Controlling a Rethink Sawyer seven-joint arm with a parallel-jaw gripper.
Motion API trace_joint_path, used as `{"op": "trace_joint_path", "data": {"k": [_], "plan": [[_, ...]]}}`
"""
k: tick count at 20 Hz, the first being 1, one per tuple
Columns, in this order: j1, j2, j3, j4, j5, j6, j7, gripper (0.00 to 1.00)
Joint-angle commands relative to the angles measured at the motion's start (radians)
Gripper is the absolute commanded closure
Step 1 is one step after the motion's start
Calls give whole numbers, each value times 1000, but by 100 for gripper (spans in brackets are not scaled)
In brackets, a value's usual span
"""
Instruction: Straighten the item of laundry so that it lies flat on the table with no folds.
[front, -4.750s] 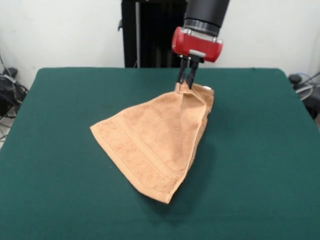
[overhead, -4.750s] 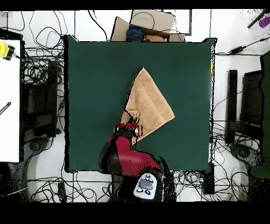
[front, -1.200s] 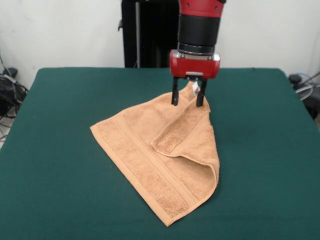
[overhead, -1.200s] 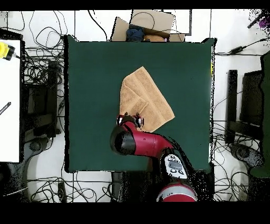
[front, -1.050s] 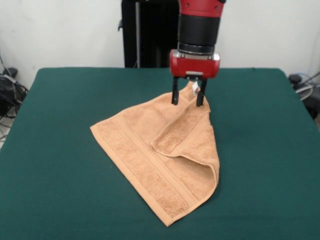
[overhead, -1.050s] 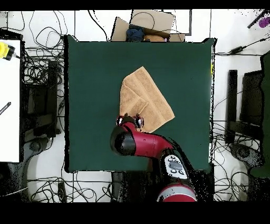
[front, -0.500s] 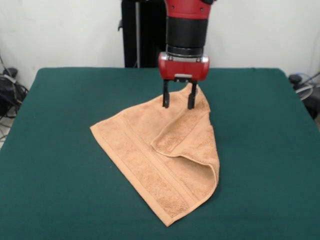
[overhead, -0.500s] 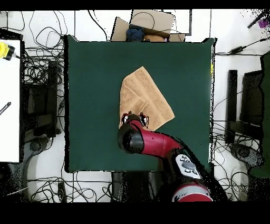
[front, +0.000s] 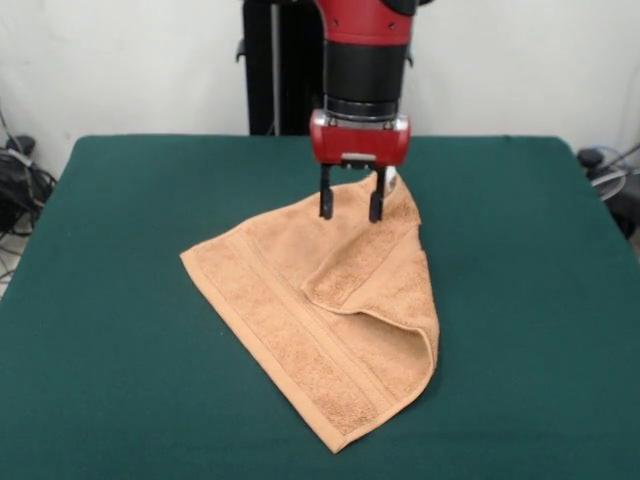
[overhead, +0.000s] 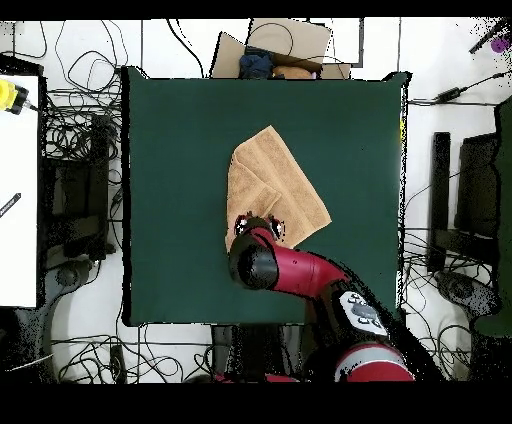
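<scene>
Gripper (front: 348, 205) hangs straight down from the red and black arm, fingers (front: 325, 200) spread apart, nothing between them. Tips sit over the far corner of the towel (front: 318, 310); contact with the cloth cannot be told from the front view.

Towel lies on the green table (front: 120, 350), spreading from below the gripper toward the camera side. Not flat: one corner is folded back over the body, forming a raised flap just below and camera-ward of the fingers, with a rounded fold edge running along the side under the right-hand finger as seen from the front. Woven border band shows along the exposed long edge, away from the gripper. A small white tag peeks out just beside the fingers at the far corner.

Overhead view: towel (overhead: 285, 180) reads as a lopsided diamond near the table (overhead: 170, 130) centre, gripper (overhead: 259, 228) over its robot-side corner.
</scene>
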Motion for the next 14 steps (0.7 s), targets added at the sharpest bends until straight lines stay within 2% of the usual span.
{"op": "trace_joint_path", "data": {"k": [1, 3, 6, 9, 14], "plan": [[8, 87, 69, -39, -34, -47, 161, 0], [35, 130, 32, -69, -30, -73, 155, 0], [70, 150, -20, -99, -24, -82, 142, 0], [52, 115, -19, -94, -38, -33, 118, 0], [-35, 41, 43, -65, -65, 84, 83, 0]]}}
